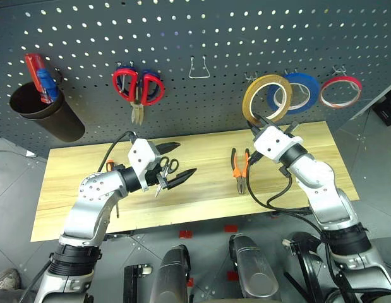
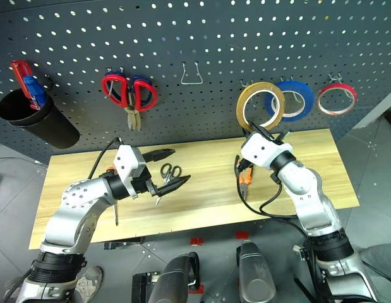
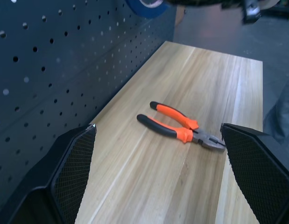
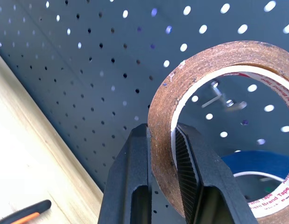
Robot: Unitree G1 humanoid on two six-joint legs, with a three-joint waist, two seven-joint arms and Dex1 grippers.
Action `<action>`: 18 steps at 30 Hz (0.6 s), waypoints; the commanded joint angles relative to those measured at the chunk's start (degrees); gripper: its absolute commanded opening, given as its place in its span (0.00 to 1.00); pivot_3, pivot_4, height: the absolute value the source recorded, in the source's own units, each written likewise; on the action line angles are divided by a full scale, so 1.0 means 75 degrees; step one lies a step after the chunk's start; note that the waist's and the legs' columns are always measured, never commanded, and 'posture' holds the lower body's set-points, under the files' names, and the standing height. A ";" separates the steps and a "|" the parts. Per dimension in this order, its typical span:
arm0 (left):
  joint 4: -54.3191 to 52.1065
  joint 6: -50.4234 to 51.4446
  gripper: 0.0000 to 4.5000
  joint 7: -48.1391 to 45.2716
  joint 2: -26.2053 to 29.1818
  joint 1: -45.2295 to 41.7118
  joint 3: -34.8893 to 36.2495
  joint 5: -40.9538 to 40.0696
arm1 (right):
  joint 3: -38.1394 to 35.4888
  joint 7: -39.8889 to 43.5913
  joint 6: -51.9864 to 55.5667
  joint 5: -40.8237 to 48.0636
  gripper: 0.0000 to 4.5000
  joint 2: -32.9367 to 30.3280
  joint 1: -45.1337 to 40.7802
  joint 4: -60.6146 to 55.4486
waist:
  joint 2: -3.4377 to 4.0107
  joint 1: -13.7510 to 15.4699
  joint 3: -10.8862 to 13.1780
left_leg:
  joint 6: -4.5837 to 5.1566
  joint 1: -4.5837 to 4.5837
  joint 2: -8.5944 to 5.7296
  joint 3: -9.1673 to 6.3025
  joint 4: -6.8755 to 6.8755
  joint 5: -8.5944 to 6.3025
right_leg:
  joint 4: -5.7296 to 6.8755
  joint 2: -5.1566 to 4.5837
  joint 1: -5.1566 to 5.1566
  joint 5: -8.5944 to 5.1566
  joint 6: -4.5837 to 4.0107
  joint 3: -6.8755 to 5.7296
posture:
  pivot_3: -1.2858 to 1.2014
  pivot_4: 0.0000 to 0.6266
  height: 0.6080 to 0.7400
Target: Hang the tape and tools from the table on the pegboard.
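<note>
Right claw (image 1: 261,124): pinching the tape (image 1: 266,99) by its rim, so the hole stays free for a hook, I reckon.
Tape spot: up at the pegboard (image 1: 201,38), just left of the blue roll (image 1: 297,90).
Left claw (image 1: 172,163): spread wide, empty, hanging over the black scissors (image 1: 168,168), probably next pick.
Pliers (image 1: 240,169): flat on the bench (image 1: 201,189), waiting.
Screwdriver (image 2: 115,205): near the left arm, mostly hidden.
</note>
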 commanded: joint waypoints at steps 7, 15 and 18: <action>0.0140 -0.0796 1.00 0.0004 0.0110 0.0255 0.0071 0.0478 | -0.0152 0.0293 0.0525 0.0470 0.53 0.0265 0.0801 -0.1023 | 0.0000 0.0015 0.0000 | 0.0000 -0.0002 0.0002 -0.0003 -0.0001 0.0001 | -0.0001 0.0000 0.0000 0.0000 0.0000 -0.0002 | 0.41 0.56 1.00; 0.0603 -0.1515 1.00 -0.0819 0.0186 0.0484 0.0581 -0.0271 | -0.0450 0.0214 0.3783 0.0989 0.99 0.1319 0.2247 -0.2886 | 0.0000 0.0040 -0.0001 | 0.0005 -0.0001 0.0002 -0.0012 0.0000 0.0001 | 0.0003 -0.0004 0.0001 0.0002 -0.0002 -0.0004 | 0.40 0.56 1.00; 0.1105 -0.1707 1.00 -0.1491 0.0872 0.0889 0.0666 -0.0023 | -0.0649 -0.0218 0.7184 0.1246 0.99 0.2600 0.2162 -0.3394 | 0.0000 -0.0039 -0.0001 | 0.0004 0.0000 0.0011 -0.0014 -0.0006 0.0001 | 0.0004 -0.0001 -0.0003 0.0001 -0.0002 -0.0001 | 0.40 0.57 1.00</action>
